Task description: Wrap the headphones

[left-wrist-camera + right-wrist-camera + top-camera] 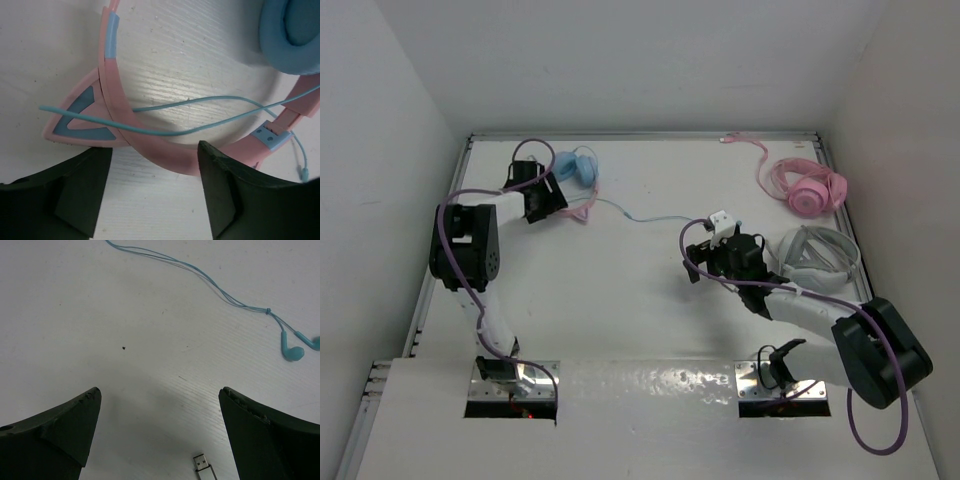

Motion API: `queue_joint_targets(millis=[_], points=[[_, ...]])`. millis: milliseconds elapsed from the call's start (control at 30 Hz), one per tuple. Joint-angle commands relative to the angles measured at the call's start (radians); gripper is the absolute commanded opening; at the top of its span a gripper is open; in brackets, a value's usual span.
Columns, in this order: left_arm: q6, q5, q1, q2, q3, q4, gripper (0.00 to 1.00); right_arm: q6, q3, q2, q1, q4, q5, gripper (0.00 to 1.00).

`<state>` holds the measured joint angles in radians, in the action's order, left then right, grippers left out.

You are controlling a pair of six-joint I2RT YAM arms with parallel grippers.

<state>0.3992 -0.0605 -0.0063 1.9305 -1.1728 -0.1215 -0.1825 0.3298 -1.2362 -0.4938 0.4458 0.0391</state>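
Note:
The headphones lie at the table's far left, with light blue ear cups [575,167] and a thin pink headband [582,210]. In the left wrist view the headband [165,150], its cat ear [80,117] and one blue cup [292,35] fill the frame. My left gripper [558,200] is open just over the headband, which lies at its fingertips [152,160]. The thin pale blue cable [650,217] runs right across the table and crosses the headband [200,102]. My right gripper [702,240] is open and empty [160,390] above bare table. The cable [200,275] ends ahead of it in small blue buds [292,352].
All-pink headphones [807,187] lie at the far right with a pink cable [745,140] towards the back wall. Larger white-grey headphones [817,257] sit just right of my right arm. A silver USB plug [205,467] lies under the right gripper. White walls enclose the table.

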Motion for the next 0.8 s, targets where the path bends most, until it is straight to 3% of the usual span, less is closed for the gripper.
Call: queue_joint_targets(millis=[0,67,100,167,200,233,300,433,633,767], points=[[0.000,0.037,0.006,0.045,-0.033,0.005,0.65,0.009,0.035,0.007,-0.006,0.031,-0.022,0.99],[-0.022,0.047,0.006,0.102,-0.080,-0.026,0.56,0.011,0.041,0.007,-0.006,0.027,-0.028,0.99],[-0.034,0.056,0.006,0.117,-0.096,-0.056,0.44,0.014,0.041,0.014,-0.006,0.025,-0.031,0.99],[-0.062,0.091,0.006,0.168,-0.148,-0.082,0.31,0.021,0.038,0.024,-0.008,0.019,-0.027,0.99],[-0.077,0.065,0.037,0.185,-0.172,-0.120,0.09,0.023,0.034,0.038,-0.008,0.019,-0.019,0.99],[-0.085,0.065,0.040,0.199,-0.189,-0.128,0.00,0.026,0.026,0.044,-0.006,0.018,-0.016,0.99],[-0.131,0.065,0.049,0.234,-0.264,-0.177,0.00,0.031,0.017,0.064,-0.006,0.013,-0.012,0.99],[-0.238,0.058,0.075,0.200,-0.272,-0.185,0.00,0.046,0.015,0.098,-0.008,-0.012,-0.005,0.99],[-0.625,-0.128,0.060,0.096,-0.398,-0.272,0.00,0.060,0.051,0.093,-0.008,-0.025,-0.027,0.99],[-0.893,-0.020,-0.052,0.010,-0.485,-0.378,0.00,0.069,0.101,0.110,-0.011,-0.041,-0.082,0.99]])
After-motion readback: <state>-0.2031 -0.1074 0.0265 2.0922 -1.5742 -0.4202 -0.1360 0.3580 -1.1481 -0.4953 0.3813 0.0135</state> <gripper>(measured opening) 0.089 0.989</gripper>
